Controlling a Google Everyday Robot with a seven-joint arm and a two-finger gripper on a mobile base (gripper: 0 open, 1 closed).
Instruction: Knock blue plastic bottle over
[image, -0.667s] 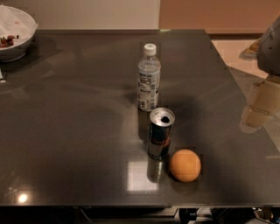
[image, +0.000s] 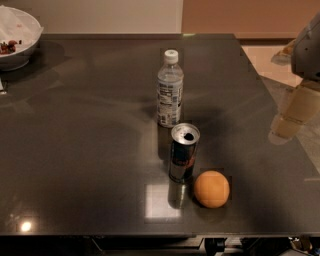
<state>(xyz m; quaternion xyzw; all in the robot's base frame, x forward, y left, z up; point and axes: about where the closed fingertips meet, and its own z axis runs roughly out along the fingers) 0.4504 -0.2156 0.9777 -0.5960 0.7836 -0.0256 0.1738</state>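
Observation:
The blue plastic bottle (image: 170, 90) stands upright near the middle of the dark table (image: 75, 150); it is clear and bluish, with a white cap and a pale label. Just in front of it stands a silver drink can (image: 183, 152) with an open top. My gripper (image: 292, 116) hangs at the right edge of the view, over the table's right side, well to the right of the bottle and apart from it. Its upper arm runs out of the frame.
An orange (image: 212, 188) lies right of the can near the front edge. A white bowl (image: 17, 37) with scraps sits at the far left corner. The table's right edge runs close under the gripper.
The gripper has shifted slightly left, toward the table. The bottle, can and orange have not moved.

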